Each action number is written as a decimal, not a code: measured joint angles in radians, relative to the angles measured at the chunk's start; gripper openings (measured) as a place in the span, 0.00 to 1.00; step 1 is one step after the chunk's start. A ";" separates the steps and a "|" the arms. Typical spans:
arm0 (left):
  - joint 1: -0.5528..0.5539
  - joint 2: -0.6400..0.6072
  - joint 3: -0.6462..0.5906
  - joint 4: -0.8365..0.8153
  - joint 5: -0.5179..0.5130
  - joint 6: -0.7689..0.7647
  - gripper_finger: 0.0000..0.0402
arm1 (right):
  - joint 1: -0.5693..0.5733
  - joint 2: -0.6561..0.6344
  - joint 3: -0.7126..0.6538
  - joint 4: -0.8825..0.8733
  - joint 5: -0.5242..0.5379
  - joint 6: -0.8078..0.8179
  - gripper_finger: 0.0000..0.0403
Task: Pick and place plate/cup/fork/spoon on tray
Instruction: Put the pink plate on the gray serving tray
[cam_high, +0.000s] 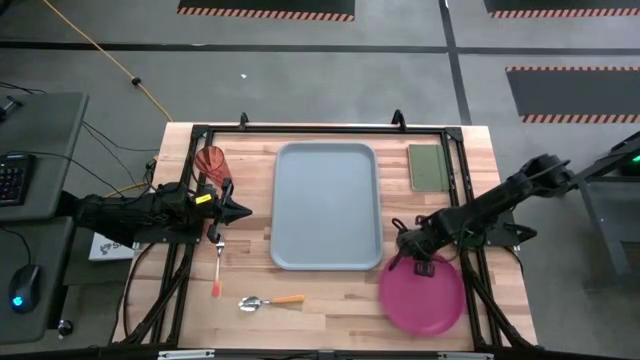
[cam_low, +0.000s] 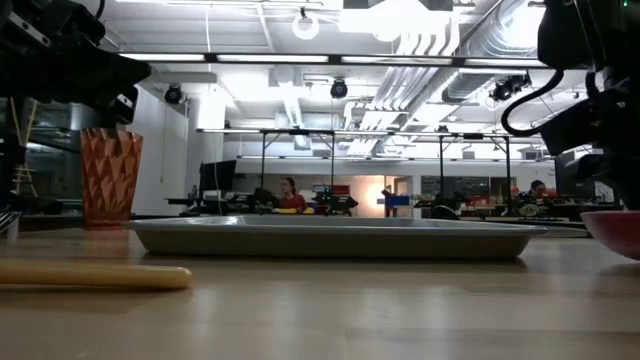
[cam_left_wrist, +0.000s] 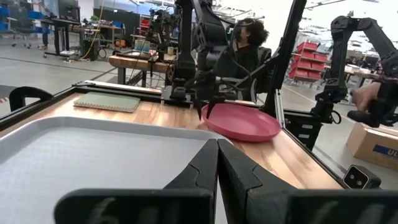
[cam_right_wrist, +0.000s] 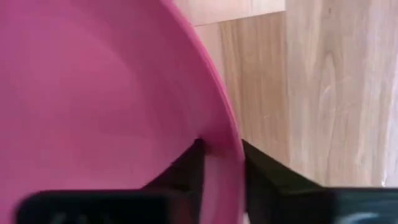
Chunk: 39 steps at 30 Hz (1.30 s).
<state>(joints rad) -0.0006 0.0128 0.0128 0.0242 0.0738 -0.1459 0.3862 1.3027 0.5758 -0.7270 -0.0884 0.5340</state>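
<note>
The pink plate (cam_high: 422, 297) lies on the table at the near right, beside the tray's near right corner. My right gripper (cam_high: 408, 250) is closing on the plate's far left rim. The grey-blue tray (cam_high: 327, 205) lies bare in the middle. My left gripper (cam_high: 245, 211) is shut and empty, hovering at the tray's left edge. The orange cup (cam_high: 211, 160) stands upright at the far left. The fork (cam_high: 218, 262) lies near the left arm, and the spoon (cam_high: 268, 301) lies by the near edge. My right gripper straddles the plate's rim (cam_right_wrist: 221, 146) at its far left side, one finger (cam_right_wrist: 186, 168) inside the plate and one (cam_right_wrist: 264, 171) outside. The fingers come from above, pointing down. The plate's side away from the fingers (cam_left_wrist: 267, 132) rests on the table.
A dark green pad (cam_high: 428, 166) lies at the far right, beyond the right arm. A black frame runs along the table's edges. People sit in the room beyond the table (cam_low: 290, 195).
</note>
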 joint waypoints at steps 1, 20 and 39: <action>0.000 0.000 0.000 0.000 0.000 0.000 0.00 | -0.001 -0.006 0.000 -0.003 -0.010 -0.001 0.09; 0.000 0.000 0.000 0.000 0.002 0.000 0.00 | -0.065 -0.178 0.235 0.166 -0.110 -0.034 0.00; 0.000 0.000 0.000 0.000 0.002 0.000 0.00 | -0.844 0.198 0.313 0.497 -0.007 0.031 0.00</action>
<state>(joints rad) -0.0006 0.0128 0.0128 0.0242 0.0753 -0.1462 -0.4575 1.5005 0.8890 -0.2296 -0.0951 0.5648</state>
